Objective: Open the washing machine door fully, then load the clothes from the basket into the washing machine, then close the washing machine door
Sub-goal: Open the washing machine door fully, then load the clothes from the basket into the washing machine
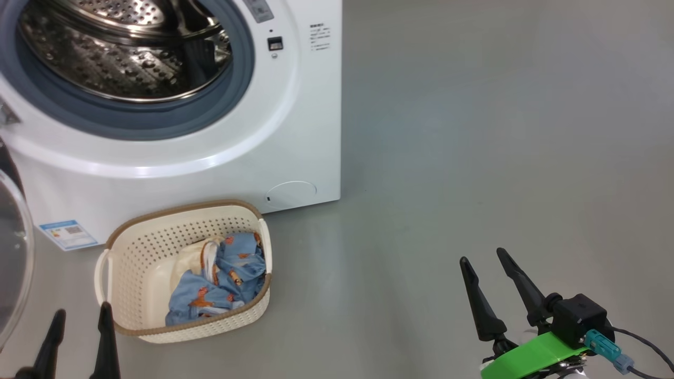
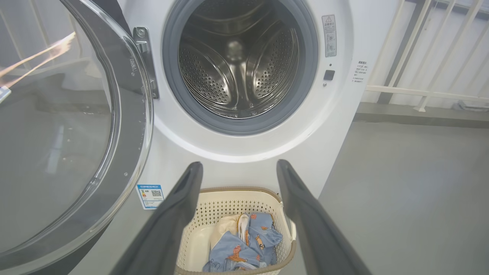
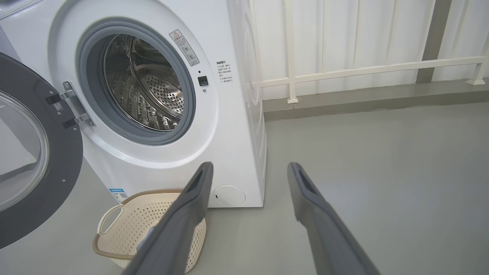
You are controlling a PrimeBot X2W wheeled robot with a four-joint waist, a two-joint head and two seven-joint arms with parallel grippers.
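The white washing machine (image 1: pixel 295 131) stands with its steel drum (image 2: pixel 238 61) bare. Its door (image 2: pixel 65 145) is swung wide to the left on its metal hinge (image 3: pixel 72 109); the door's edge (image 1: pixel 13 252) shows at the head view's left. In front, on the floor, sits the cream basket (image 1: pixel 131 247) holding the light blue clothes (image 1: pixel 221 284) and a cream cloth. My left gripper (image 1: pixel 81 321) hangs open just left of the basket, nothing between its fingers; in its wrist view it (image 2: pixel 237 168) points over the basket (image 2: pixel 214 214) at the machine. My right gripper (image 1: pixel 482 260) is open, far right of the basket.
Grey floor (image 1: pixel 474 131) spreads wide to the right of the machine. A white railing (image 3: pixel 363 68) and a low kerb run along the wall behind. A round lower flap (image 1: pixel 291 193) and a blue sticker (image 1: pixel 68 234) mark the machine's front.
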